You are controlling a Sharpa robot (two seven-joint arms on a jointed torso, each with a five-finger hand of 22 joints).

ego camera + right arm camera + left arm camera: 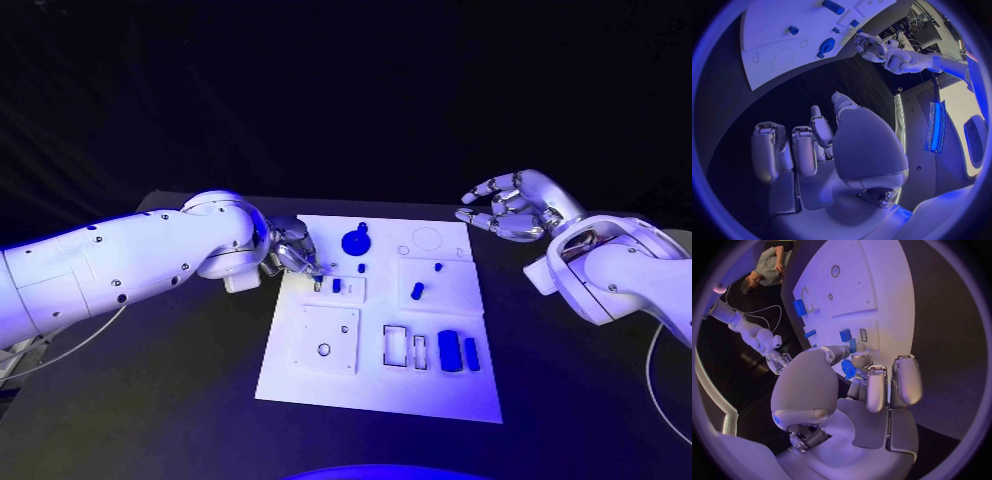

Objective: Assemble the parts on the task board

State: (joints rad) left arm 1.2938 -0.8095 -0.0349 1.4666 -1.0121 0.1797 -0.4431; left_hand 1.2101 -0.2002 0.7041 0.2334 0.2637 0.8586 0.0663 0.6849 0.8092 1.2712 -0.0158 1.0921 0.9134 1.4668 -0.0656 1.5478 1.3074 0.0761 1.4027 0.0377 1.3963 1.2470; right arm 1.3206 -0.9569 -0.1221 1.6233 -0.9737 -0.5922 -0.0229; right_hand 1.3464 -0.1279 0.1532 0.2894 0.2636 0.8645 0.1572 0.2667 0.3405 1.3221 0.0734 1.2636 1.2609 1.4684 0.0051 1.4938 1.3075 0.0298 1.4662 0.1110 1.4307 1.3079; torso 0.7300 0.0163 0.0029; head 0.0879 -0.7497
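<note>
over the task board (378,385) — left hand (293,250) pinches a blue part (848,369).

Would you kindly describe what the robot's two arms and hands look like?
Both arms are smooth, rounded white shells dotted with small dark screws. The left hand and right hand are silver metal with jointed fingers and pale rounded fingertip pads. A thin pale cable trails beneath each arm.

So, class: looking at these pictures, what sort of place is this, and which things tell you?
Probably a robotics lab or test bench: a black table holds a white task board with small blue parts, worked by two white robot arms with silver hands, left and right.
</note>
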